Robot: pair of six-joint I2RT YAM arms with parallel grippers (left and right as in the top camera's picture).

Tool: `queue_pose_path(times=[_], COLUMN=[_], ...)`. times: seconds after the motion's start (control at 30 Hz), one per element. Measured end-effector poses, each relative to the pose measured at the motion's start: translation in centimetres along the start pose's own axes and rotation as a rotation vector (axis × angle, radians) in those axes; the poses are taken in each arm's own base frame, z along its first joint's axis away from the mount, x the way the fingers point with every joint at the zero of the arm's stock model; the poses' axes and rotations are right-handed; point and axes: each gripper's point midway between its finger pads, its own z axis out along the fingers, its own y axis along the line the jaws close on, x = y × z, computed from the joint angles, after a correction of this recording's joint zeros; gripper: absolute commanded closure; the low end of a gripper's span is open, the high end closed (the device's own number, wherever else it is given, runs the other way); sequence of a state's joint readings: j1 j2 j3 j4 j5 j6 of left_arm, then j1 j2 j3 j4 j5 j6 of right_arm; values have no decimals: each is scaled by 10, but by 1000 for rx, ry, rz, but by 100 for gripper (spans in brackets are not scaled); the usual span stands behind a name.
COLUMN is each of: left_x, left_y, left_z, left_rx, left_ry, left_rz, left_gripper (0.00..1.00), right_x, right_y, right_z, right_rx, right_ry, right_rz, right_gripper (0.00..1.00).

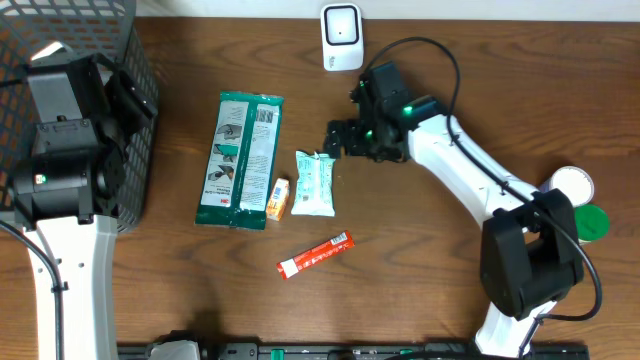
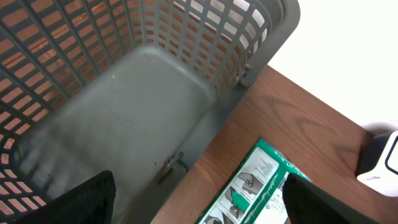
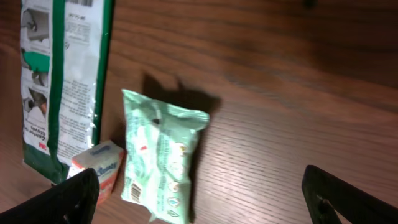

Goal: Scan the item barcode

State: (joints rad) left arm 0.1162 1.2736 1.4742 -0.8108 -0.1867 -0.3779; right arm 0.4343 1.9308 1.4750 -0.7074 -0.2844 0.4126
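**benchrat:** Farther from the lens than the left one, the right gripper (image 3: 200, 176) is hanging low over the wooden table (image 3: 298, 93). Its jaws are spread wide and it's carrying nothing. The mint-green wipes pouch (image 3: 163, 158) is lying flat in the gap as the wrist cam sees it, and neither finger is touching it. There's what looks like a small barcode near one end of it.

**mesh_fan:** How much room is it getting around that pouch?

**benchrat:** It's tight on one long edge. The little orange-and-white box (image 1: 278, 198) is sitting just beside it, and that box is leaning up against the green glove pack (image 1: 240, 160). The other long edge is facing bare wood. The red stick packet (image 1: 315, 254) is lying well apart, toward the front edge. The white barcode scanner (image 1: 341, 37) is standing at the far edge, with open wood between it and the gripper.

**mesh_fan:** And the left side?

**benchrat:** The left gripper (image 2: 199, 180) is hovering over the grey mesh basket (image 2: 186, 74) in the far left corner. Its jaws are also wide apart and gripping nothing. The basket's corner is ending near the glove pack's top end.
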Motion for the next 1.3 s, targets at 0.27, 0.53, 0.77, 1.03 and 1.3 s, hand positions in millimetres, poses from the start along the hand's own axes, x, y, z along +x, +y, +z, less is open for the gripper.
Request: queue_pose_path(times=[0.27, 0.53, 0.77, 1.03, 1.3], left_x=[0, -4, 32, 108, 183], left_y=[0, -11, -30, -42, -69], left_z=[0, 0, -5, -7, 21], left_rx=[0, 57, 187, 233, 240], left_ry=[0, -10, 161, 434, 644], left_rz=[0, -8, 0, 67, 210], left_gripper=[16, 16, 85, 93, 93], right_x=[2, 0, 1, 2, 5], right_y=[-9, -22, -26, -22, -14], right_z=[-3, -8, -9, -10, -10], right_rx=[-13, -13, -16, -47, -86], right_ry=[25, 34, 44, 55, 71], right_rz=[20, 45, 55, 55, 51], right_gripper=[1, 1, 1, 3, 6])
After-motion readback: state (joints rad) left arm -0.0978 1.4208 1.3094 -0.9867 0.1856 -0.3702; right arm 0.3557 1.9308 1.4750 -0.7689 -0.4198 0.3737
